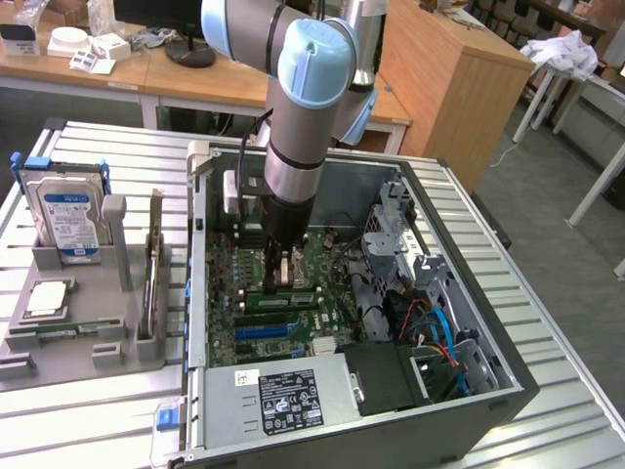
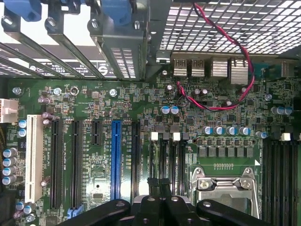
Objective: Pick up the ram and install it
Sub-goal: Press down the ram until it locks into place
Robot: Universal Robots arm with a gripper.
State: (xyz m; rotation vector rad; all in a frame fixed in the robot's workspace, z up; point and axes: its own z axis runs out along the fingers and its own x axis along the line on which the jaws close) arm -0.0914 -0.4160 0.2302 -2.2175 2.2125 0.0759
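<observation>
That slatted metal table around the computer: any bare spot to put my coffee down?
Yes. The slatted table is bare in front of the grey parts holder, and also along the exterior view's right of the computer case. Inside the case it is crowded: motherboard, cables, and the arm.

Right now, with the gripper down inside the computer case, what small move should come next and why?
Probably a short, straight press downward. The shut gripper sits at the upper edge of the ram, which stands in a memory slot on the motherboard. Whether its end clips have latched can't be told, so a gentle push seems safer than lifting away.
</observation>
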